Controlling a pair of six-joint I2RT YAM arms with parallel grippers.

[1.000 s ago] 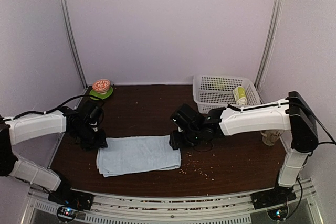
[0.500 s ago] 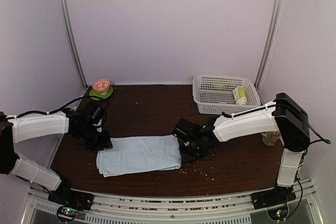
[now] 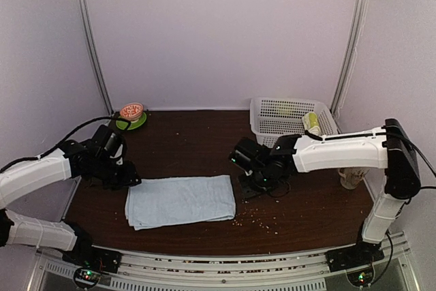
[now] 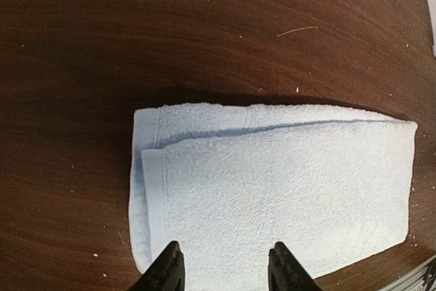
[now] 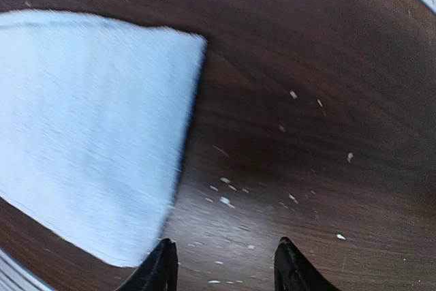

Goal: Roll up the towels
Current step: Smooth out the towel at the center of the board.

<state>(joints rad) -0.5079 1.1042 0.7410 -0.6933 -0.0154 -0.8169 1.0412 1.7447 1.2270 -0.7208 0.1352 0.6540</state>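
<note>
Two Arms Flanked a Flat, Unrolled Blue Towel

One large, plain pale-blue terry towel (image 3: 180, 200) lay folded flat on the dark brown wooden tabletop (image 3: 197, 141), close to the near edge and left of centre. It was not rolled. The left wrist view showed two layers of the cloth (image 4: 272, 189), with the lower one peeking out along the left end and the far side.

The left arm (image 3: 41, 168) reached in from the left edge, and the left jaws hung at the towel's far-left corner, spread apart with nothing between them. Their tips sat over the cloth in the wrist view; they were held above it, not touching it.

The right arm (image 3: 340, 153) stretched in from the right edge. The right jaws were likewise parted and empty, just beside the towel's right end (image 5: 88, 120), over bare wood dotted with pale crumbs (image 3: 259, 217).

The small lime-green towel with white print (image 3: 311, 124) stood rolled inside the white perforated plastic basket (image 3: 262, 138) at the far right corner, well apart from both arms. A small reddish bowl on a green saucer (image 3: 132, 111) rested at the far left corner.
</note>
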